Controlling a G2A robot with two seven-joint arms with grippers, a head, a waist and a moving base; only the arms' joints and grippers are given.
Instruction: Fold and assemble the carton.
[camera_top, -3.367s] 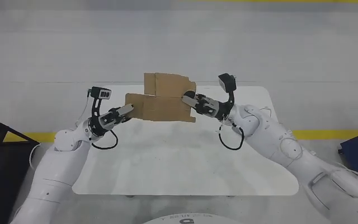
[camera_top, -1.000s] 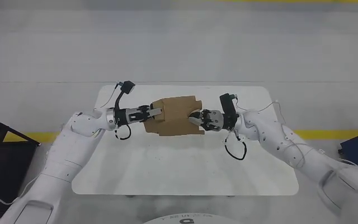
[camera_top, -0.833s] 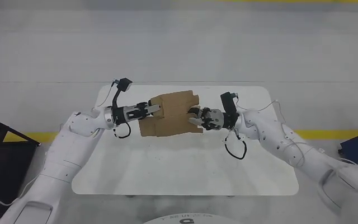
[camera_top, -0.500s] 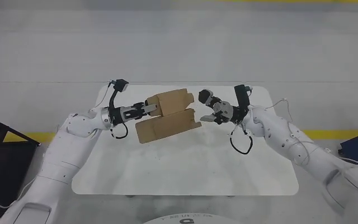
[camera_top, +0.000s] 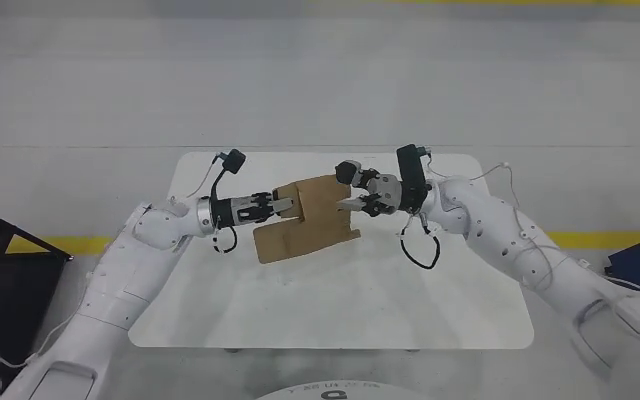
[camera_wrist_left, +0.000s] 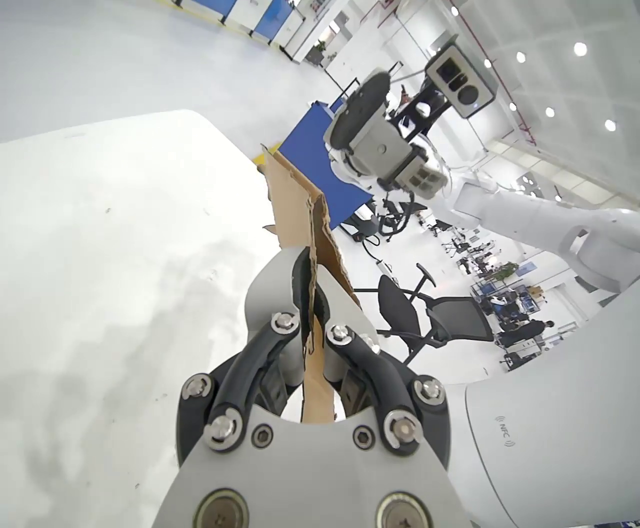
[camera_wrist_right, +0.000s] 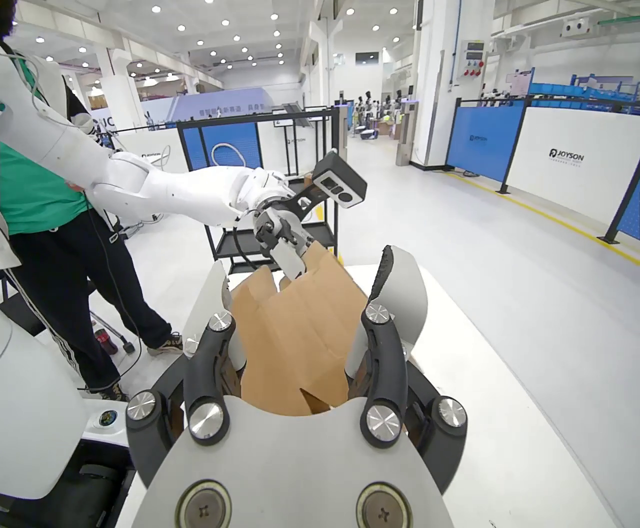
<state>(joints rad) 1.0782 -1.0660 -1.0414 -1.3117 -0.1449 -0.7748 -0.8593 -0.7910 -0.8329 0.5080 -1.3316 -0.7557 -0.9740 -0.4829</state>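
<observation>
Top view: left pincer (camera_top: 286, 205) clamps the carton (camera_top: 312, 222), right pincer (camera_top: 349, 189) gapes around its edge.

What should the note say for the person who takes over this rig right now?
The left gripper has its jaws shut on one edge of the carton.
The right gripper has its jaws open, one on each side of the carton's other end, not clamping it.
The carton is held tilted over the table. I cannot tell whether its lower edge touches it.
Done: carton picked up, bent along a crease.
Left: probably grip with the right jaws, open the carton into a box, fold the flaps.
</observation>
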